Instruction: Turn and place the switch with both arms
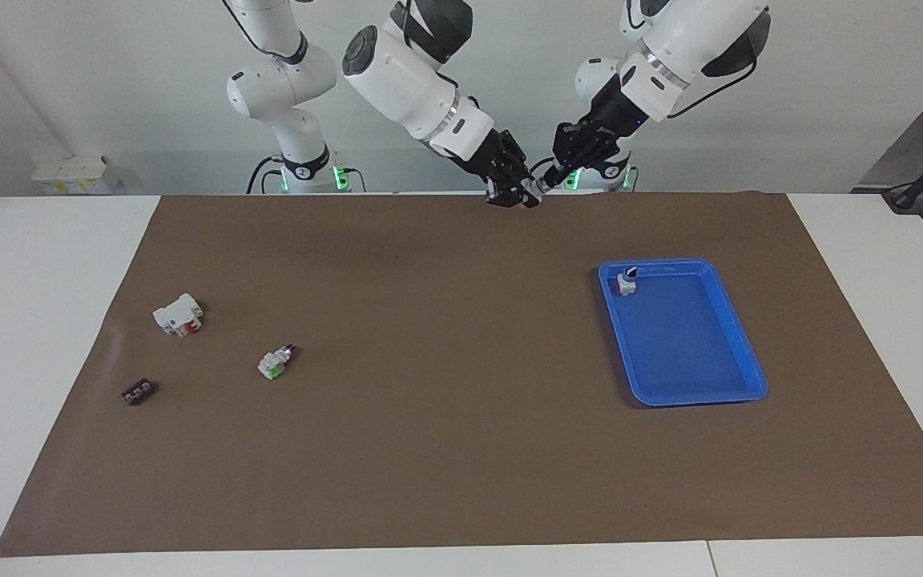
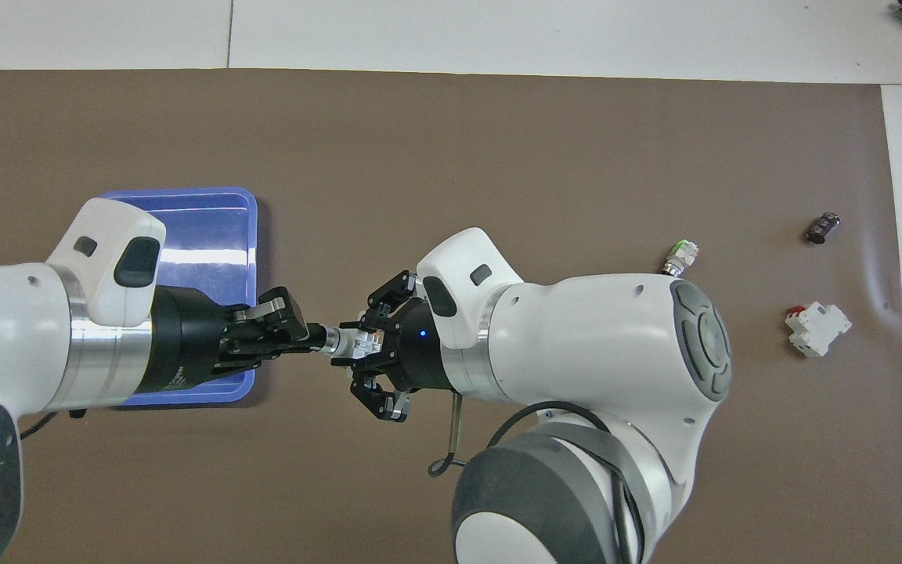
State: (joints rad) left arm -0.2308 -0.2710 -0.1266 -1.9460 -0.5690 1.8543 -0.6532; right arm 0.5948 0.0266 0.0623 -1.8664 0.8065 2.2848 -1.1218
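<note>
Two white robot arms meet in mid-air over the brown mat (image 1: 461, 449), well in from its edge nearest the robots and about midway along it. Between them they hold a tiny white switch (image 2: 349, 342) level, its long axis running along the table's length: the knob end points toward the left arm's end, the orange block end toward the right arm's. The left gripper (image 2: 315, 341) is closed on the knob end, its fingertips pinched together. The right gripper (image 2: 366, 345) is clamped round the switch's body, with its outer links splayed to the sides. In the facing view the two grippers touch tip to tip at the switch (image 1: 531, 195), well above the mat. A blue tray (image 1: 738, 336) lies on the mat toward the left arm's end; a second small switch (image 1: 627, 281) stands in its corner nearest the robots, and the rest of its floor is bare. Toward the right arm's end lie a green-tipped switch (image 1: 275, 362), a white block with red (image 1: 179, 315) and a small dark part (image 1: 138, 393), well apart from one another. The broad middle of the mat is open.
</note>
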